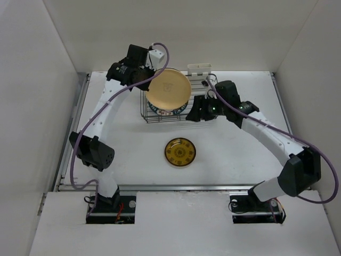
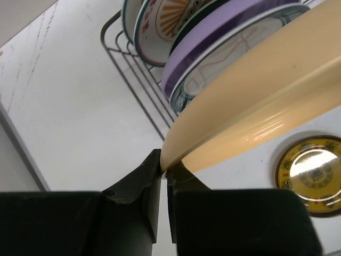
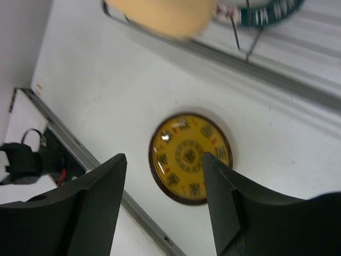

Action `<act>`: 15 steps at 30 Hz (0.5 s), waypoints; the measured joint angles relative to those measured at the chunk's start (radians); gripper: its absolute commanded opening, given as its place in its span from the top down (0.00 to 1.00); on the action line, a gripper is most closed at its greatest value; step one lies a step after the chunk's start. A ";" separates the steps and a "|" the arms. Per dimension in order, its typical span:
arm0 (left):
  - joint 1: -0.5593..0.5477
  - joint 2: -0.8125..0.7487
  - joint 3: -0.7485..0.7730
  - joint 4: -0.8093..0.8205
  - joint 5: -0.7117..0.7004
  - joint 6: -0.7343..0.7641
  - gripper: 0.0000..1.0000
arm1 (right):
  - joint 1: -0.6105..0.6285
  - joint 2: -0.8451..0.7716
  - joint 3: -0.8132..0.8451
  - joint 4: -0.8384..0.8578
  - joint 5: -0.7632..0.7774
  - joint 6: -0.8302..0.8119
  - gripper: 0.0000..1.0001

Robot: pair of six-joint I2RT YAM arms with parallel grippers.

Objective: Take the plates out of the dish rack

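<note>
My left gripper (image 1: 153, 79) is shut on the rim of a pale yellow plate (image 1: 169, 89) and holds it tilted above the dark wire dish rack (image 1: 145, 111). The left wrist view shows my left gripper (image 2: 164, 169) pinching that plate's edge (image 2: 266, 90). Behind it a lavender plate (image 2: 213, 48) and white plates with patterned rims (image 2: 154, 29) stand in the rack (image 2: 133, 72). A small ochre patterned plate (image 1: 180, 152) lies flat on the table. My right gripper (image 1: 195, 110) is open and empty at the rack's right end. In its wrist view the right gripper (image 3: 165, 156) frames the ochre plate (image 3: 186, 157).
A white plastic cup (image 1: 199, 70) is clipped to the rack's far right rim. A dark teal-rimmed plate (image 3: 272, 13) shows in the rack (image 3: 240, 58). White walls enclose the table on three sides. A metal rail (image 3: 80, 133) runs along the near edge.
</note>
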 measured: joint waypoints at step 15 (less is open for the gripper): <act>0.175 -0.379 -0.178 -0.339 -0.185 -0.003 1.00 | -0.026 0.389 0.610 -0.024 0.149 -0.190 0.41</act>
